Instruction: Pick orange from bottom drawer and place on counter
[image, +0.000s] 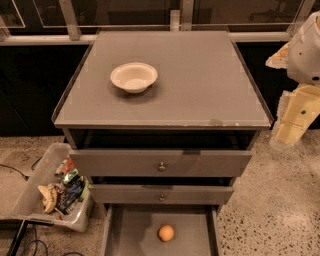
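the grey counter (200, 90) carries a white bowl (133, 76) toward its back left; the gripper (291, 125) hangs beside its right edge.

The cream-yellow, blocky gripper (291, 125) with a small green dot sits right of the counter (200, 90), below a rounded white arm shell (307, 50).
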